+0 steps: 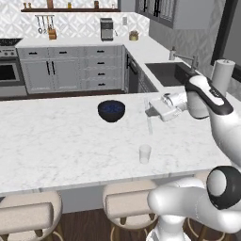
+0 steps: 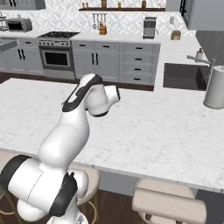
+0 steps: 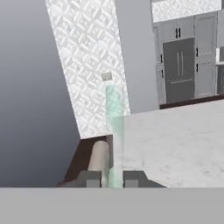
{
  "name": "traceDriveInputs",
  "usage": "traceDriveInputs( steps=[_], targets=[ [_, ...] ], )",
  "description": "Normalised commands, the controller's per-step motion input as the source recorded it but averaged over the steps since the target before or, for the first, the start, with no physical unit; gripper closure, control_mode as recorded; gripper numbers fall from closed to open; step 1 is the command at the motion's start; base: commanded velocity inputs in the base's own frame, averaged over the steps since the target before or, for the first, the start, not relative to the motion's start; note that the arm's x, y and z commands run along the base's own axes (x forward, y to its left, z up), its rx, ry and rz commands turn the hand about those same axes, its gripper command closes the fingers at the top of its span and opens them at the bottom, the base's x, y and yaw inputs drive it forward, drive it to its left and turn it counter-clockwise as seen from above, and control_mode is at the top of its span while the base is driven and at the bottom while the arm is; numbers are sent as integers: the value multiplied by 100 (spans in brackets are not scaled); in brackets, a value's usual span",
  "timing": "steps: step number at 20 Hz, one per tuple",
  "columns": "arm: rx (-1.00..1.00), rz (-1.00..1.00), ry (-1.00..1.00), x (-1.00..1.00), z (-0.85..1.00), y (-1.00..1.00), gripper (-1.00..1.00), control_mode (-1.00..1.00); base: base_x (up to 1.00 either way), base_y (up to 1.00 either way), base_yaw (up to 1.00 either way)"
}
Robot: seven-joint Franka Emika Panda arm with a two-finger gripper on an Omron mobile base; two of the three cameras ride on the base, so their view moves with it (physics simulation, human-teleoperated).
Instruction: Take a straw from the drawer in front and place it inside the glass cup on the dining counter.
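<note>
Jaws clenched on the faint, half-transparent straw (image 3: pixel 114 131), its lower end cut off, behind the glass cup (image 1: pixel 145 154).

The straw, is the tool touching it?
Touching. In the hand view the pale straw rises from between the two dark fingertips of the tool, which are shut on it. The left base view shows it hanging over the counter behind the cup.

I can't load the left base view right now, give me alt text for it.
Above the white marble dining counter, the gripper is shut on the straw, which hangs down over the counter a little behind the glass cup. A dark blue bowl sits further back to the left, beige stools line the near edge, and grey kitchen cabinets stand behind.
</note>
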Motion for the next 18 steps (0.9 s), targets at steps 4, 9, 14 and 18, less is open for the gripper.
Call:
traceDriveInputs(
  steps=[4, 9, 14, 18],
  targets=[
    [7, 23, 0, 0, -39, 0, 100, -100, 0, 0, 0],
    [5, 15, -5, -13, -38, -1, 100, -100, 0, 0, 0],
    [5, 6, -10, -12, -36, 0, 100, -100, 0, 0, 0],
    [3, 1, -14, -7, -29, 0, 100, -100, 0, 0, 0]
  ],
)
